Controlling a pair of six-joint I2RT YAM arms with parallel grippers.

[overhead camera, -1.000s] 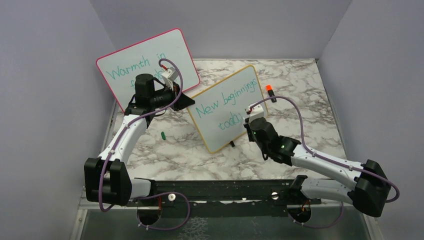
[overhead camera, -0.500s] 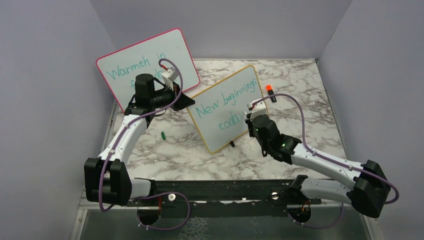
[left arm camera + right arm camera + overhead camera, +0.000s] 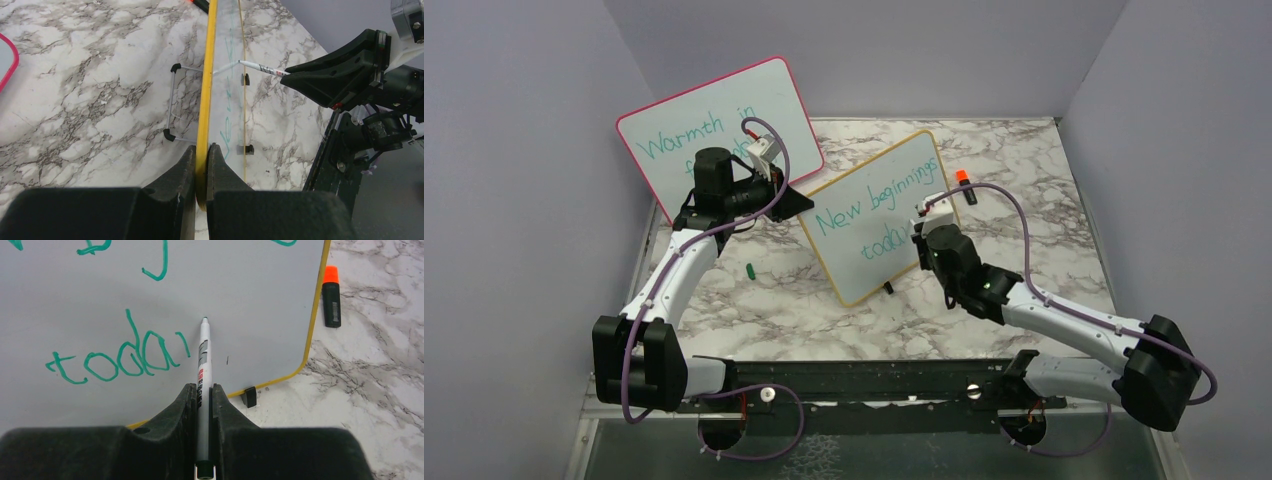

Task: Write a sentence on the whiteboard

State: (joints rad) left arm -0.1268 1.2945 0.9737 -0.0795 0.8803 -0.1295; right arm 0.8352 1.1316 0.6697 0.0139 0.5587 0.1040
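The whiteboard (image 3: pixel 852 262) stands tilted on the table (image 3: pixel 1044 190). Its sentence (image 3: pixel 115 360) reads "New beginnings toda" plus the first stroke of a y. The marker (image 3: pixel 203 352) tip meets the board just right of that stroke. The right gripper (image 3: pixel 202 388), clamped on the marker, has edged up the board since a second ago. The left gripper (image 3: pixel 201 150) stays clamped on the yellow edge.
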